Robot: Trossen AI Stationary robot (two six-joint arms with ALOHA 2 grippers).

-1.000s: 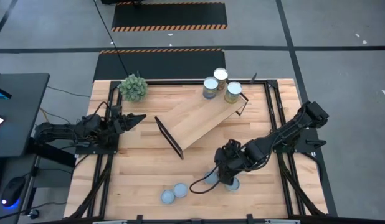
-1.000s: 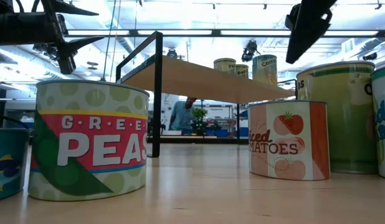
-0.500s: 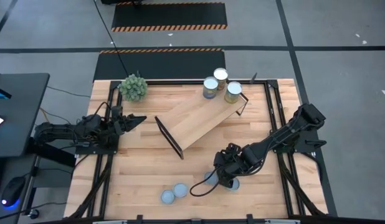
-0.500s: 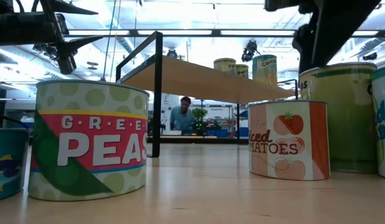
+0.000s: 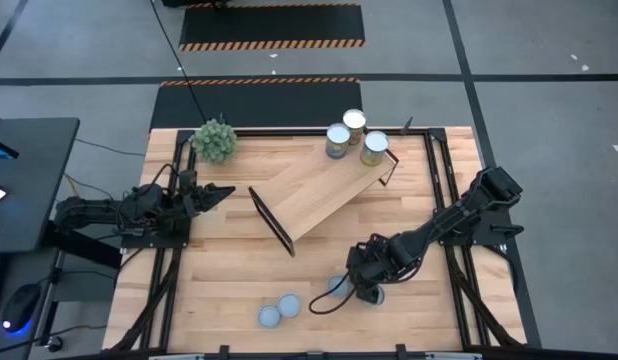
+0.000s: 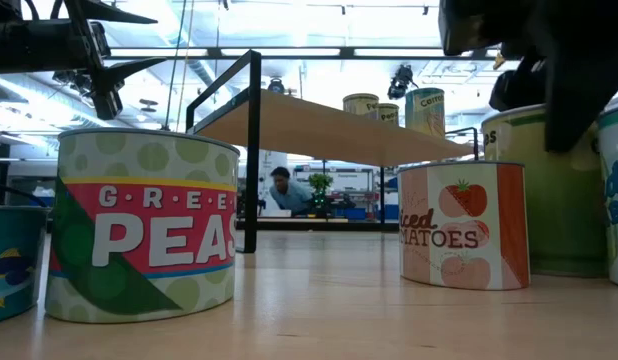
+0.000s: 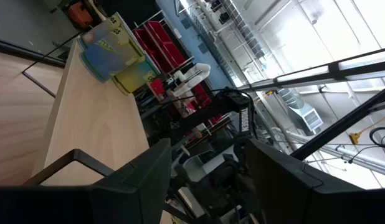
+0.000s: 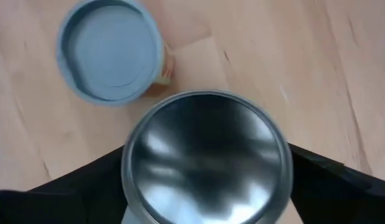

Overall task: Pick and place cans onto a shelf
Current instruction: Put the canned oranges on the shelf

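The table (image 5: 229, 270) carries the shelf (image 5: 319, 192) lying at a slant across its middle, black end frames at both ends. Three cans (image 5: 351, 136) stand at the shelf's far right end. The plant (image 5: 214, 140) sits at the far left corner.

The left arm waits at the left edge, its gripper (image 5: 217, 192) pointing toward the shelf with the jaws apart and empty.

The right gripper (image 5: 366, 285) is low over the near-right part of the table, above a steel-topped can (image 8: 207, 155). In the right wrist view the dark fingers (image 8: 329, 177) stand on either side of that can's rim, straddling it; whether they are pressing on the wall I cannot tell. A blue-lidded can (image 8: 111, 50) stands just beside it.

Two more cans (image 5: 280, 310) stand together at the near edge, left of the gripper. In the low view these read as a peas can (image 6: 144, 225) and a blue can (image 6: 464, 225) with a fish on it.

The can looks stiff and probably weighty if full, with a smooth, slippery wall. I would take it across the body, below the rim, squarely.
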